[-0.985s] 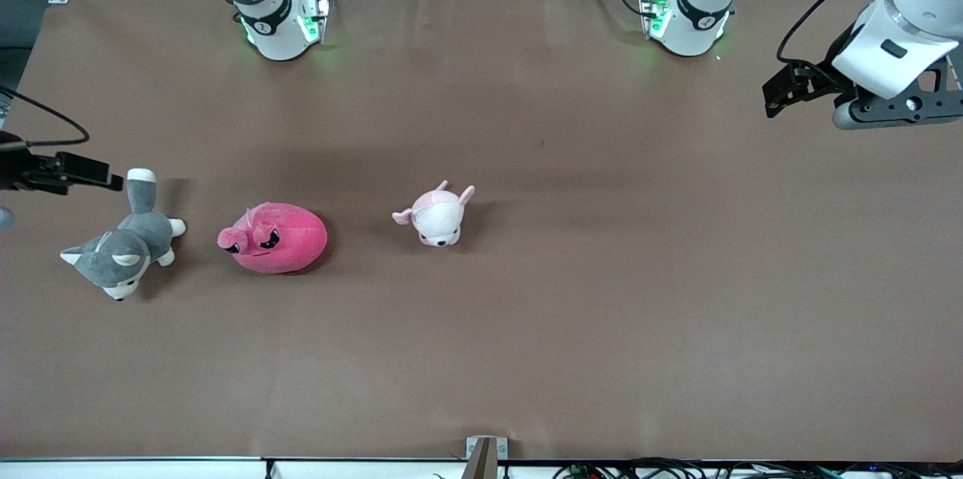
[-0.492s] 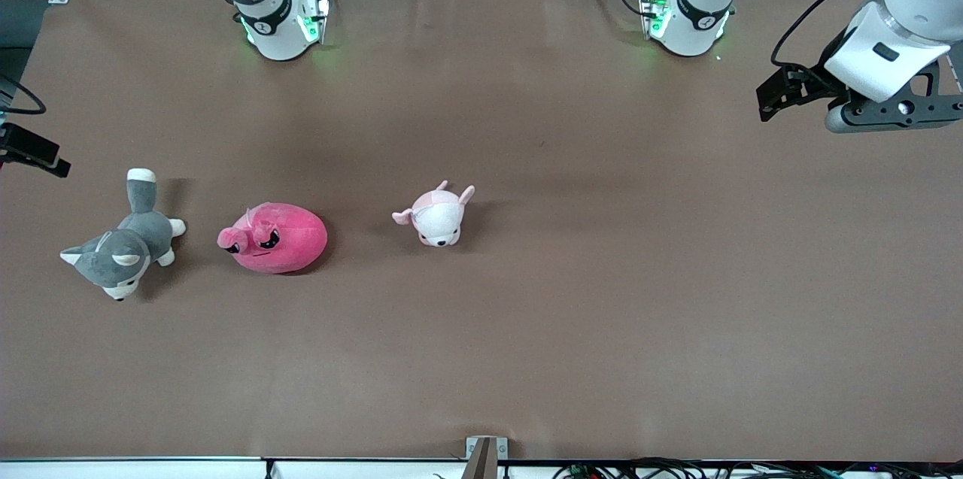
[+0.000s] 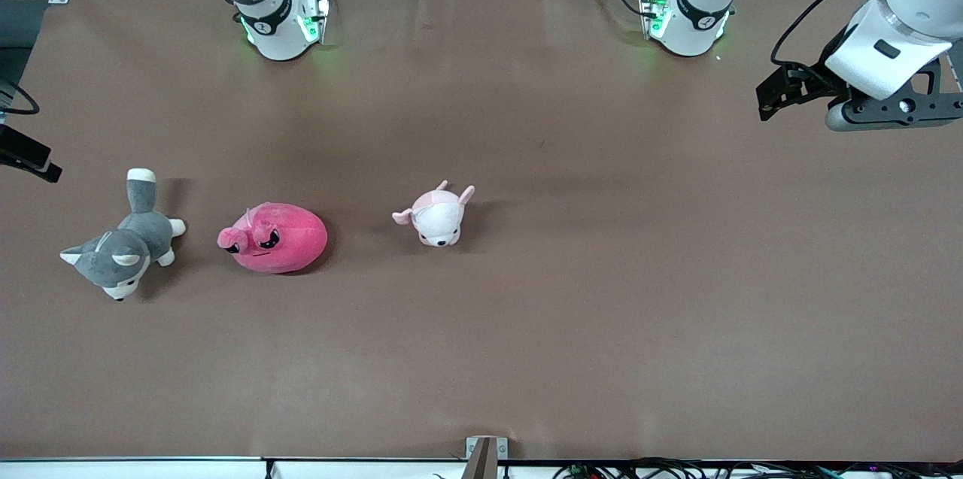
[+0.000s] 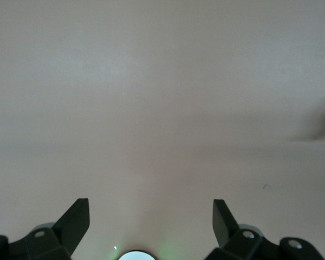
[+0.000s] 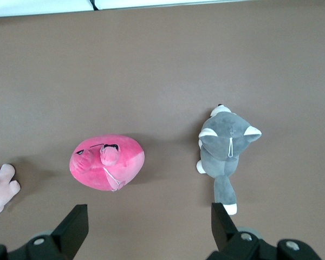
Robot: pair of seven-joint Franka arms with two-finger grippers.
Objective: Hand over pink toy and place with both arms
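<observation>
The pink toy (image 3: 274, 238) lies on the brown table between a grey-and-white dog plush and a pale pink-and-white plush. It also shows in the right wrist view (image 5: 107, 162). My right gripper (image 5: 149, 216) is open and empty, high over the table's right arm end, apart from the toy. Only a black part of it (image 3: 30, 159) shows at the edge of the front view. My left gripper (image 4: 151, 208) is open and empty over bare table at the left arm's end, where it shows in the front view (image 3: 775, 92), well away from all toys.
The grey-and-white dog plush (image 3: 124, 242) lies beside the pink toy toward the right arm's end and also shows in the right wrist view (image 5: 225, 143). The pale pink-and-white plush (image 3: 436, 214) lies toward the table's middle. The arm bases (image 3: 278, 20) stand along the table's edge farthest from the front camera.
My right gripper has drawn back from above the dog plush's tail toward the table's right arm end, nearly out of the front view. My left gripper has shifted slightly.
</observation>
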